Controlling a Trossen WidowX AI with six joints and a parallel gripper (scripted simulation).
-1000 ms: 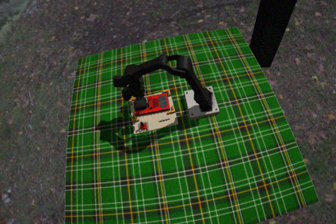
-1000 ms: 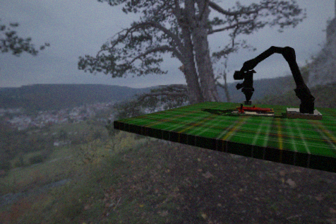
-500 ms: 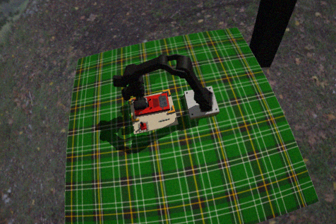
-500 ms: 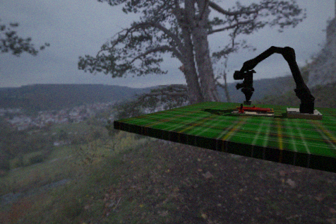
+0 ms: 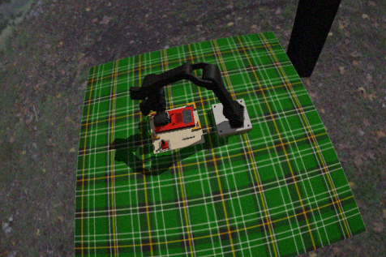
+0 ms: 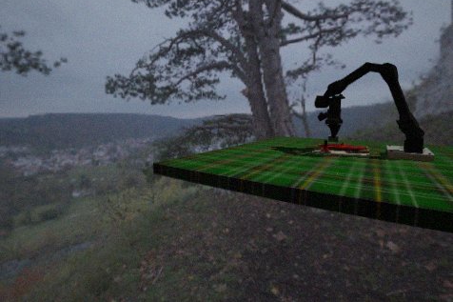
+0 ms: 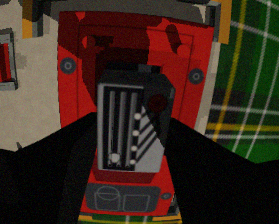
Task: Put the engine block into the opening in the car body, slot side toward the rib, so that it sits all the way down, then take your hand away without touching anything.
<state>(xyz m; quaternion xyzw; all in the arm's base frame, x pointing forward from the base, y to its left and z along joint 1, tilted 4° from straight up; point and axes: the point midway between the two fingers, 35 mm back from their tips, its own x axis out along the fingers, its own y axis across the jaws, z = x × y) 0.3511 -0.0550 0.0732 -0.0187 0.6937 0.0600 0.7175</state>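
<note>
The engine block [image 7: 122, 125] [image 6: 333, 138], dark grey with a slatted top and a lighter striped side, is between my fingers. My gripper [image 7: 131, 123] [image 5: 161, 117] is shut on it and points down over the car body. The red car body [image 7: 182, 100] [image 5: 174, 122] lies flat on the beige board. In the wrist view part of a dark opening shows just past the block's far end; the rest, and the rib, are hidden by the block and shadow. In the exterior view the block appears a little above the car body.
The beige board [image 5: 182, 140] [image 7: 22, 107] carries orange and grey corner holders around the car body. A small red part in a grey holder [image 7: 14, 60] sits beside it. The arm's white base plate [image 5: 219, 118] is to the right. A black pillar [image 5: 316, 19] stands beyond the table.
</note>
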